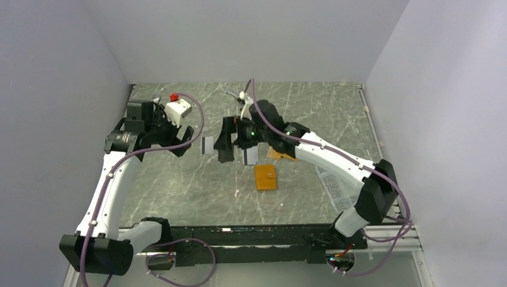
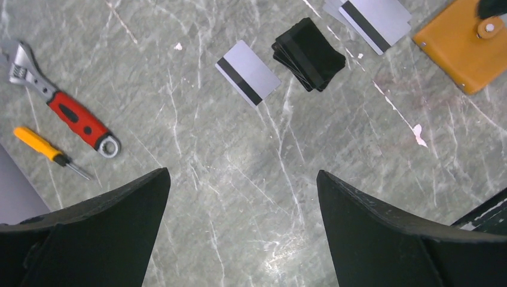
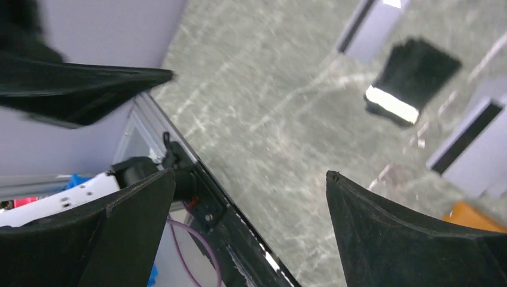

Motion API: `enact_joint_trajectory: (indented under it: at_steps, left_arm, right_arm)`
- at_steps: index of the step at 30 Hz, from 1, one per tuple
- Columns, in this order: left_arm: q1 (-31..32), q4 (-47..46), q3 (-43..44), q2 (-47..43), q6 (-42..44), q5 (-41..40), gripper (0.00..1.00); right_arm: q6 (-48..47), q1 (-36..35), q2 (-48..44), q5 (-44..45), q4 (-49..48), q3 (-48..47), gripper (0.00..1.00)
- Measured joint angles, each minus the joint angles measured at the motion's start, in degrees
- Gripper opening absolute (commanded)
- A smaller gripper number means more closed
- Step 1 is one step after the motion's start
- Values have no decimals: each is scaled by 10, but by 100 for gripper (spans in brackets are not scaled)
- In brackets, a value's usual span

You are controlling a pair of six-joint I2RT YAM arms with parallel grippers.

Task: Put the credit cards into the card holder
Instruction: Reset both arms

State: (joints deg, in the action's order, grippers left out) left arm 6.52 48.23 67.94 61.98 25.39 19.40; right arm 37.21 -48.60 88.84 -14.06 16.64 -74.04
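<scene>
At upper right of left wrist view we count 1 card holder (image 2: 460, 51), shut, on the counter (image 2: 239, 197); 1 lone silver card (image 2: 247, 81) top centre, 1 black stack (image 2: 309, 54), approx 2 overlapped silver cards (image 2: 376, 17). L jaws, R jaws: spread wide, empty.

Table: grey-green table top with a marble pattern (image 2: 239, 179), crossed by thin white veins.
Wrench: adjustable wrench of silver metal with a red grip (image 2: 66, 107). It lies flat on the table, diagonal, the jaw end to the upper left of the left wrist view.
Screwdriver: small screwdriver with an orange-yellow handle and a thin dark shaft (image 2: 51, 152), just beside the wrench, almost parallel, not touching it.
Fleck: small white scrap (image 2: 420, 134) on the table.
Walls: plain pale grey walls (image 1: 239, 36) on three sides of the table.
Packet: clear plastic packet (image 1: 336, 188), flat near the table's right edge; its print is too small to read.
</scene>
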Motion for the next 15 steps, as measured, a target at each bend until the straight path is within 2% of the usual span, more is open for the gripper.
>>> enact_joint_trajectory:
  at_steps: [5,8,11,15]
  left_arm:
    - [-61,-3,17,51,-28,21,99]
    - [-120,-20,17,92,-44,43,99]
    - [-165,-90,-23,114,-68,48,99]
    - [-181,-226,-158,111,-90,53,99]
  right_arm:
    - [-61,25,23,-21,54,-122,100]
    - [-95,64,17,0,82,-137,100]
    - [-132,120,-14,102,68,-78,100]
    - [-211,197,-100,254,-24,129,99]
